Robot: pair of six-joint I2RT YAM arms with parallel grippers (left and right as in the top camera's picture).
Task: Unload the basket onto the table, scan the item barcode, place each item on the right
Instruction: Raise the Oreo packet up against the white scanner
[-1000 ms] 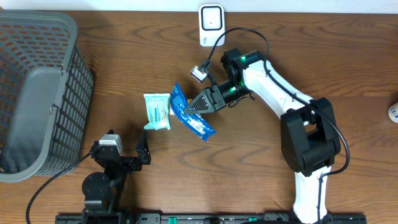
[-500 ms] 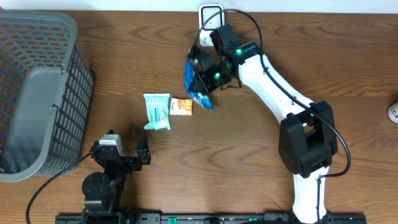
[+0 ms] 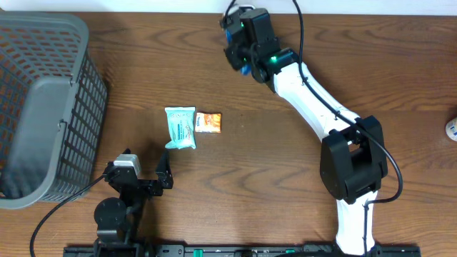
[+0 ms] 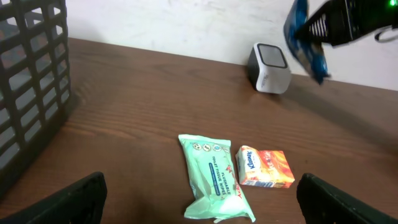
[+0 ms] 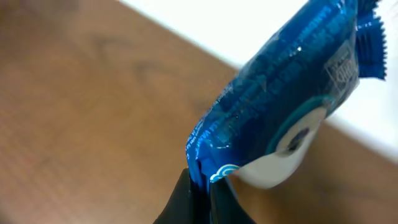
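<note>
Blue packet (image 5: 280, 106) pinched between right jaws.

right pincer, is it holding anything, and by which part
The right pincer is shut on the blue packet, pinching it by the thin sealed edge at one end, with the rest of it off the table.

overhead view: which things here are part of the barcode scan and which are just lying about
Part of the job:
- blue packet
- right gripper, shut on the packet's end
- white scanner

Just lying about:
- green wipes pack
- orange tissue pack, beside the wipes
- grey basket
</note>
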